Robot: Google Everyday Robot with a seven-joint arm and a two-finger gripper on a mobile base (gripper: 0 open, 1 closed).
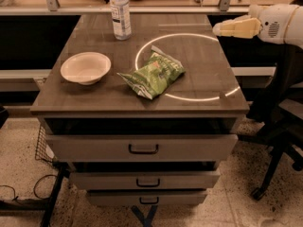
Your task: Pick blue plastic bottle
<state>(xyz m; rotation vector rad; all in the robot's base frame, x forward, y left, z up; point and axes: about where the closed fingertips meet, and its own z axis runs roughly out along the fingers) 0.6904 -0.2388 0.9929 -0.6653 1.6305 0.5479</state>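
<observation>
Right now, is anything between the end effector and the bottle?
Nothing visible. The end effector hovers at the rear right, the blue plastic bottle stands at the rear left, and the chip bag lies nearer the front, off that line.
</observation>
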